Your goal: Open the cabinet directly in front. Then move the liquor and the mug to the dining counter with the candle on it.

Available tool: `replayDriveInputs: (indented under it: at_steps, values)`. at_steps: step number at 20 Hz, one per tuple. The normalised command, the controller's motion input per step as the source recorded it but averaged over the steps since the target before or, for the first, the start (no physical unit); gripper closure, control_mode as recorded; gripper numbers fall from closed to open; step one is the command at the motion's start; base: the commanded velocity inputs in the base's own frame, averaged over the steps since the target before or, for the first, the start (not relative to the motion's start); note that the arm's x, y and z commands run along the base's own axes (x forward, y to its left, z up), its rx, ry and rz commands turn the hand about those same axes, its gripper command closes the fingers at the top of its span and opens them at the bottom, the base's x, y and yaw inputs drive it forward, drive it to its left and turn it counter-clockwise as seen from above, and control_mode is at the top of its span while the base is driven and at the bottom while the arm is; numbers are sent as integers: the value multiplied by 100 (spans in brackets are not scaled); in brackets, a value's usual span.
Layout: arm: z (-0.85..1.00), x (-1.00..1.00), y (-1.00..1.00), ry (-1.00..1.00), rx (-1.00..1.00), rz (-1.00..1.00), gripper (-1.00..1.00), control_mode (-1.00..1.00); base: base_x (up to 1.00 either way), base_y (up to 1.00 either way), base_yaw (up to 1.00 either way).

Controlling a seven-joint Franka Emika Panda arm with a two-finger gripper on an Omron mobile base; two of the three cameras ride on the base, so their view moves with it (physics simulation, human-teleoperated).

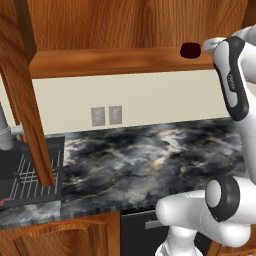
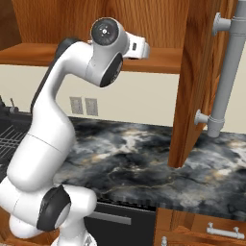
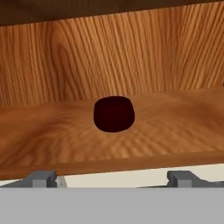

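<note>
Maroon mug [image 3: 113, 113] sits alone on the cabinet [image 1: 115, 62] shelf, set back from the front lip and upright, as far as the hand view tells. Both doors hang swung out: one door [image 1: 25, 95] at the left of the left base view, the other door [image 2: 194, 81] with its grey handle [image 2: 226, 72] in the right base view. Opening step looks done.

Claw [image 3: 113, 179] is released, fingers [image 3: 41, 178] spread wide, holding nothing. It sits short of the shelf edge, roughly level with the mug and centred on it.

Step in hand, as judged: reach in and grasp the mug.
- Keep the approach level and straight so the fingers clear the shelf lip.
- Go deep enough that the fingers straddle the mug's widest part before clenching; it is squat, so a shallow pinch may slip.
- Lift a little, then draw straight back out between the doors.

Liquor not located from here. Marbled bench [image 1: 150, 160] lies below.
</note>
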Motion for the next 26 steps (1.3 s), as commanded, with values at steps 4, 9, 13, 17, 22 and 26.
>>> replayDriveInputs:
  at_steps: [4,9,13,17,22,26]
  values:
    - [-14,34,-5,0,0,2,-100,-100,0,0,0]
    - [-8,35,0,0,0,0,-100,-100,0,0,0]
    - [-3,35,0,0,0,0,-100,-100,0,0,0]
    - [0,30,0,0,0,0,-100,-100,0,0,0]
    - [-3,25,0,0,0,0,-100,-100,0,0,0]
    - [-8,24,0,0,0,0,-100,-100,0,0,0]
